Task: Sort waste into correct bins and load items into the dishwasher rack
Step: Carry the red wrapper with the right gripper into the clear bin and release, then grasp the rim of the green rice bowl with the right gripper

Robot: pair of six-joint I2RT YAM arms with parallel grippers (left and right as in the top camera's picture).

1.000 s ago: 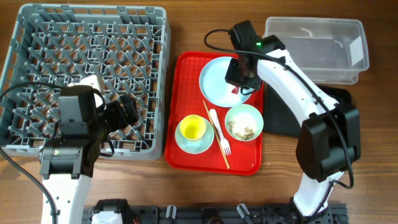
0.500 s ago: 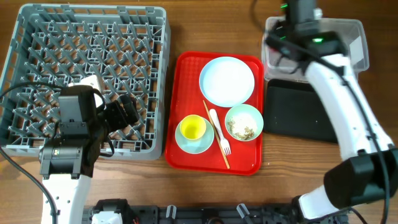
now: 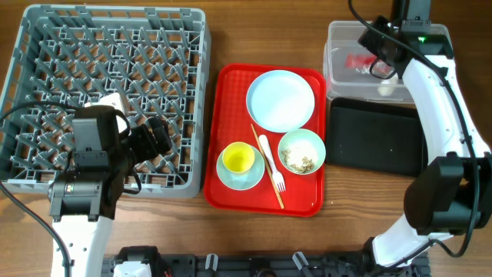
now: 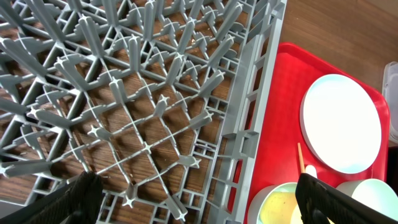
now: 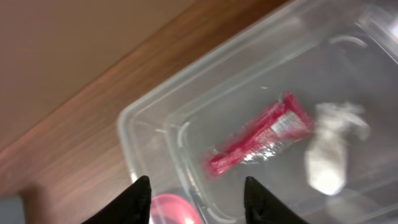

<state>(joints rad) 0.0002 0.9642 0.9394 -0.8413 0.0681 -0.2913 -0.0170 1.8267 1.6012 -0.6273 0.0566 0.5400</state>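
Over the far right corner of the bench, above the clear tub (image 3: 438,35): right gripper (image 5: 200,202), fingers about half open, nothing between them. Down in the tub, red wrapper (image 5: 260,134) lying flat on the floor, white scrap (image 5: 329,152) just beside it, neither touching the fingers. Reads as the release step for the wrapper, all but done.

To finish it well, rise straight up before swinging anywhere, clearing the tub's wall. A sideways exit could knock the light tub against the black tray (image 3: 377,142) just beside it on the near side. Lift with fingers apart, so no corner of the wrapper gets pinched and carried out.

Next, probably, the beige food scraps (image 3: 300,159) in the green bowl (image 3: 318,143) on the red tray (image 3: 231,115) at mid-bench. Take the bowl by its rim on the side away from the white fork (image 3: 269,158) and wooden stick (image 3: 277,192), which lie just beside it toward the left edge. Carry it level to avoid spilling crumbs.

Toward the left edge: left gripper (image 4: 199,208) hanging over the grey dishwasher rack (image 4: 250,124), fingers wide apart, holding nothing. No dish seen among the pegs that show. Pale blue plate (image 3: 280,100), yellow cup (image 3: 237,158) and saucer (image 3: 250,182) all on the red tray, not yet loaded
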